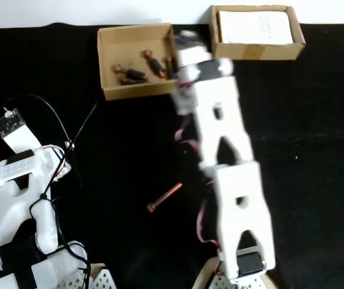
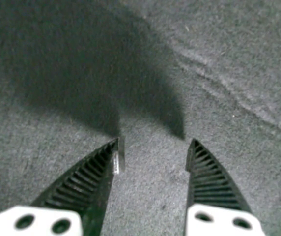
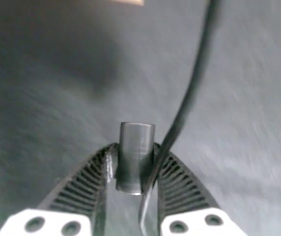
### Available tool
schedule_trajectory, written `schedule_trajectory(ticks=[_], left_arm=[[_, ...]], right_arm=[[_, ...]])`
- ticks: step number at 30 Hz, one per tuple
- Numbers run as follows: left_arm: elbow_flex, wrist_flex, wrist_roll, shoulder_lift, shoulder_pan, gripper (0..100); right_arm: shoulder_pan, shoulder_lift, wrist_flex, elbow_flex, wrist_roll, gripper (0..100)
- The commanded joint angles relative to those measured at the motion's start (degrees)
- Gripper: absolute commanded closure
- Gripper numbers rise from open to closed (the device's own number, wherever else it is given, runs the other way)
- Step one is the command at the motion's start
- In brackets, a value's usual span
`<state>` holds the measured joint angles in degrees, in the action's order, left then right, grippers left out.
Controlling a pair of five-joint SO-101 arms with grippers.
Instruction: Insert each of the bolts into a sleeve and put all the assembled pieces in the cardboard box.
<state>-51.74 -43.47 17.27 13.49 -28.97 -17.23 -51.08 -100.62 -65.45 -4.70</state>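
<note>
A copper bolt [image 1: 165,198] lies loose on the black cloth in the middle of the table. My right gripper [image 3: 133,162] is shut on a short black sleeve [image 3: 136,155] that stands upright between its fingers. In the high view that gripper [image 1: 183,99] hangs just beside the near right corner of the open cardboard box [image 1: 107,60]. Inside the box lie bolts fitted into sleeves [image 1: 131,74]. My left gripper [image 2: 153,152] stands open over bare cloth with nothing in it, and the high view shows it at the far left [image 1: 9,122].
A second cardboard box [image 1: 298,42] holding white paper sits at the back right. A thin black cable [image 3: 189,93] runs past the right gripper's fingers. Black wires [image 1: 79,129] trail from the left arm over the cloth.
</note>
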Motion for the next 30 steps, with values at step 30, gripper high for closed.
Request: schedule_trajectory(ticks=[30], left_arm=[[9.27, -26.2, -29.63, 12.62, 55.34, 76]], right_arm=[[16.48, 76.88, 56.84, 126.73, 13.89, 99.2]])
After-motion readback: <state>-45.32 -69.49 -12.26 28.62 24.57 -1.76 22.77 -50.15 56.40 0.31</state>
